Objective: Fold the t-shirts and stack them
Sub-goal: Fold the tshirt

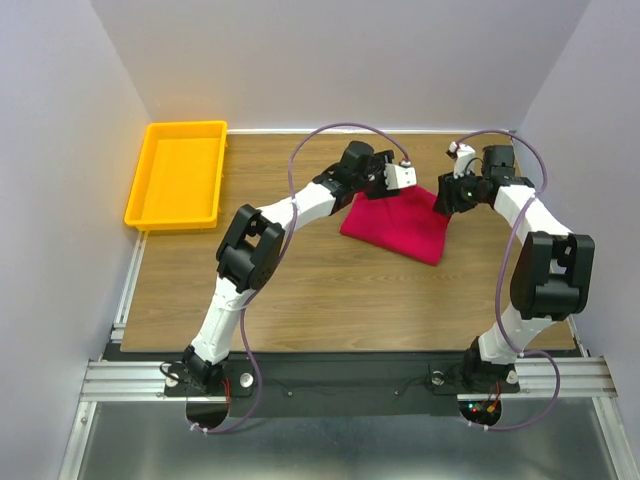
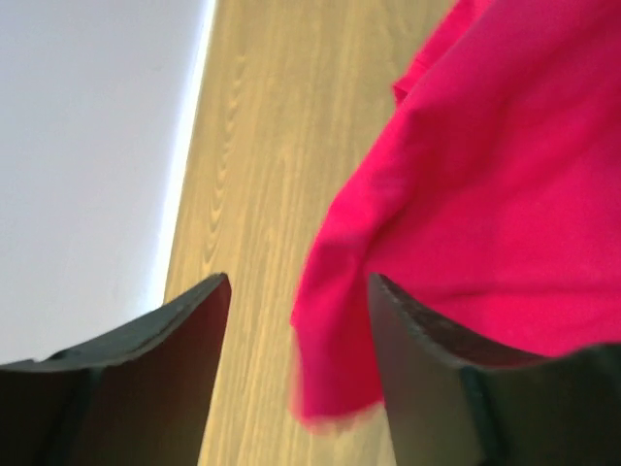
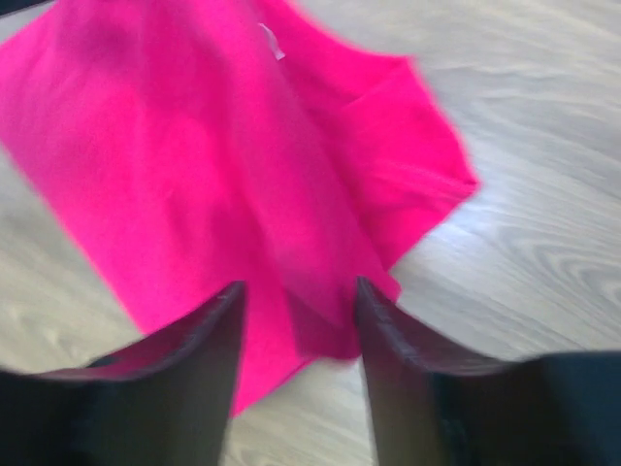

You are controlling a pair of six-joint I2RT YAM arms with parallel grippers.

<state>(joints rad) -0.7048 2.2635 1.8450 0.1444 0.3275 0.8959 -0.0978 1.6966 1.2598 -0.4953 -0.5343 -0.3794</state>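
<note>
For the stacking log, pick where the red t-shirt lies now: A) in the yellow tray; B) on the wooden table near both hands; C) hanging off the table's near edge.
B: the t-shirt lies on the table, with the left hand and right hand at its far corners, away from the tray.

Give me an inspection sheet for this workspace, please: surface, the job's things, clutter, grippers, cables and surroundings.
Surface: wooden table, no spills seen.
Job's things: one red t-shirt, lying in a compact folded shape on the far half, between the arms.
Clutter: yellow tray at the far left corner, nothing in it.
Grippers: left gripper and right gripper both open, close over the shirt's edges.
Cables: purple cables loop along each arm, off the shirt.
Surroundings: pale walls on three sides; metal rail at the near edge.
</note>
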